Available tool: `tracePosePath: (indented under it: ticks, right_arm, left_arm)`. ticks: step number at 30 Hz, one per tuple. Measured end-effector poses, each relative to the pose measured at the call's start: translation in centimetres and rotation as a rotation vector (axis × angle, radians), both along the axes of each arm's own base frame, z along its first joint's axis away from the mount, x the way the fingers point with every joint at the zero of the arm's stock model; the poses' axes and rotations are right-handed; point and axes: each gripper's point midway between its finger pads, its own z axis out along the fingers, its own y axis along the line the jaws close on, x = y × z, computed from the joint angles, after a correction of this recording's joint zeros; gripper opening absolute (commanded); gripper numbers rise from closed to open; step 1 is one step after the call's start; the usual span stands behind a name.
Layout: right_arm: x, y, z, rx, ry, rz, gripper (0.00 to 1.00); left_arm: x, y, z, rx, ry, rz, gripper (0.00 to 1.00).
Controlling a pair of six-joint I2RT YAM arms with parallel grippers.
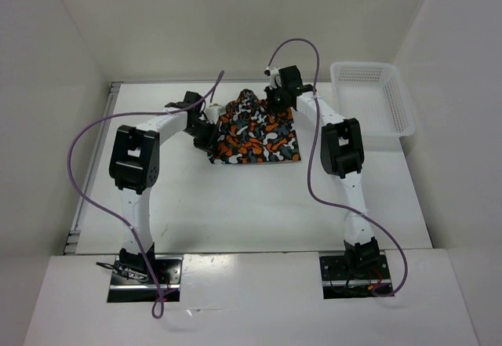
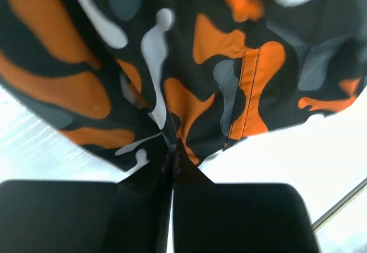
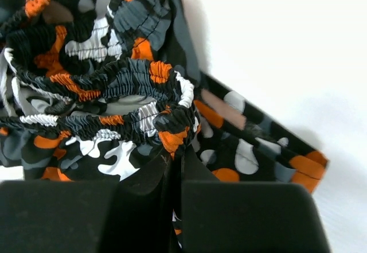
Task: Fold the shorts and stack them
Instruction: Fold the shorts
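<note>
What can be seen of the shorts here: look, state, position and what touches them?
The shorts are soft cloth printed in orange, black, grey and white blotches, with a gathered elastic waistband and a stitched seam. They lie partly flat on the white table, far centre, their far edge bunched and raised. The left gripper pinches a fabric edge; the right gripper pinches the waistband. Both look shut on the cloth.

shorts (image 2: 229, 63): run off the top and both sides in the left wrist view
left hand (image 2: 172, 155): finger ends buried in a cloth fold, finger bottoms cut off by the bottom edge
right hand (image 3: 179, 152): finger ends tucked under bunched cloth
far right corner of shorts: under the right hand in the top view
</note>
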Motion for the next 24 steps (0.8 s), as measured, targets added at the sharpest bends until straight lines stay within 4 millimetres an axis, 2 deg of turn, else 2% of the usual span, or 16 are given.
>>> tracePosePath:
  ticks: [3, 6, 7, 8, 10, 11, 12, 13, 15, 16, 17, 19, 20, 21, 24]
  right_arm:
    - [0.4, -0.3, 0.3, -0.01, -0.016, -0.012, 0.02]
    - [0.5, -0.5, 0.3, -0.012, -0.017, -0.017, 0.1]
    - [0.5, -0.5, 0.3, -0.013, -0.017, -0.019, 0.19]
    - [0.6, -0.6, 0.3, -0.015, -0.017, -0.023, 0.59]
    - [0.7, -0.8, 0.3, -0.022, -0.021, -0.035, 0.8]
    - [0.8, -0.9, 0.3, -0.025, -0.022, -0.039, 0.87]
    - [0.8, -1.0, 0.3, -0.025, -0.022, -0.04, 0.96]
    - [0.8, -1.1, 0.3, -0.022, -0.021, -0.04, 0.99]
    - [0.7, -1.0, 0.5, -0.015, -0.019, -0.033, 0.99]
    - [0.7, -1.0, 0.5, -0.012, -0.019, -0.03, 0.99]
    - [0.7, -0.9, 0.8, -0.009, -0.021, -0.029, 0.99]
    - [0.4, -1.0, 1.8, -0.004, -0.026, -0.027, 0.99]
    - [0.2, -1.1, 2.4, -0.003, -0.03, -0.027, 0.99]
    - [-0.1, -1.2, 3.3, 0.0, -0.037, -0.026, 0.99]
    - [-1.6, -1.9, 7.2, 0.007, -0.07, -0.029, 0.99]
  left_arm:
    - [-0.2, 0.7, -0.5, 0.001, 0.016, 0.016, 0.0]
    - [-0.7, 1.2, -1.0, 0.002, 0.037, 0.026, 0.0]
    - [-0.7, 1.3, -1.0, 0.002, 0.038, 0.028, 0.0]
    - [-0.7, 1.3, -1.0, 0.002, 0.037, 0.029, 0.0]
    - [-0.8, 1.4, -1.0, 0.004, 0.037, 0.026, 0.31]
    - [-0.8, 1.3, -0.9, -0.002, 0.042, 0.027, 0.42]
    - [-1.0, 1.1, -0.7, -0.013, 0.051, 0.028, 0.47]
    - [-1.1, 1.1, -0.5, -0.014, 0.048, 0.024, 0.56]
    - [-1.2, 0.9, -0.1, -0.021, 0.055, 0.022, 0.66]
    - [-1.2, 0.9, 0.0, -0.021, 0.05, 0.016, 0.66]
    - [-1.2, 0.8, 0.2, -0.026, 0.054, 0.016, 0.76]
    - [-1.1, 0.8, 0.6, -0.029, 0.051, 0.014, 0.8]
    - [-1.0, 1.0, 0.7, -0.019, 0.042, 0.017, 0.8]
    - [-1.0, 1.1, 1.0, -0.015, 0.038, 0.022, 0.96]
    - [-0.4, 1.9, 2.7, -0.005, -0.005, 0.038, 0.97]
